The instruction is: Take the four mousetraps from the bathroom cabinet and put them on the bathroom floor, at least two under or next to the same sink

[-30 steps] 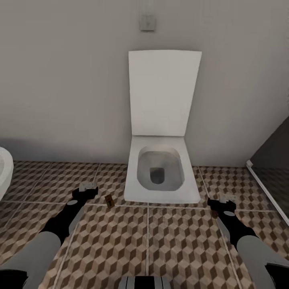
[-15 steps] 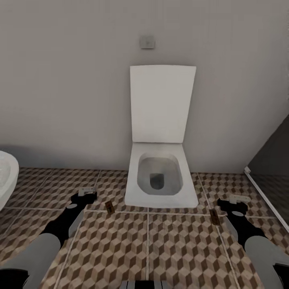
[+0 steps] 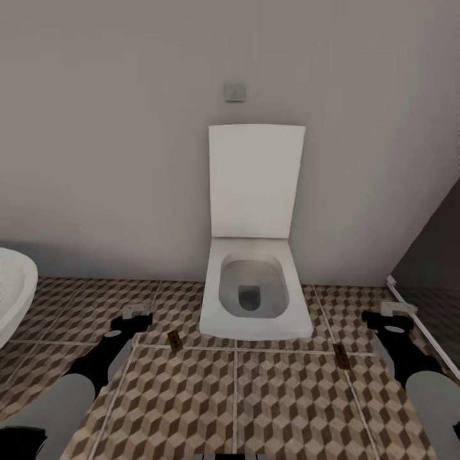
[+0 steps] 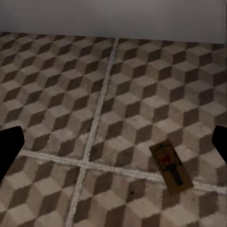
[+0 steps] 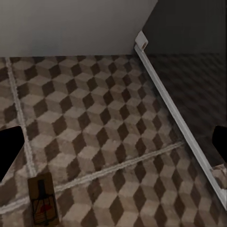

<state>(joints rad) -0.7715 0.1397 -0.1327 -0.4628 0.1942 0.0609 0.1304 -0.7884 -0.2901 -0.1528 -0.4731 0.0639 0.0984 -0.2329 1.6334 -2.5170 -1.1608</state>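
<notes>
Camera backed off and tilted up; both mousetraps stayed put on the bathroom floor (image 3: 268, 396): one mousetrap (image 3: 175, 340) left of the toilet (image 3: 253, 294), the other mousetrap (image 3: 342, 356) right. Left gripper (image 3: 135, 312) and right gripper (image 3: 397, 309) were spread, empty.

Two mousetraps (image 3: 174, 340) (tan) on bathroom floor (image 3: 281, 409)

Your right hand (image 5: 113, 151) hangs wide open over the bathroom floor (image 5: 104, 118), its dark fingertips (image 5: 9, 151) at either edge. One mousetrap (image 5: 43, 201) lies flat on the tiles; a white rail (image 5: 175, 113) borders a dark panel.
</notes>
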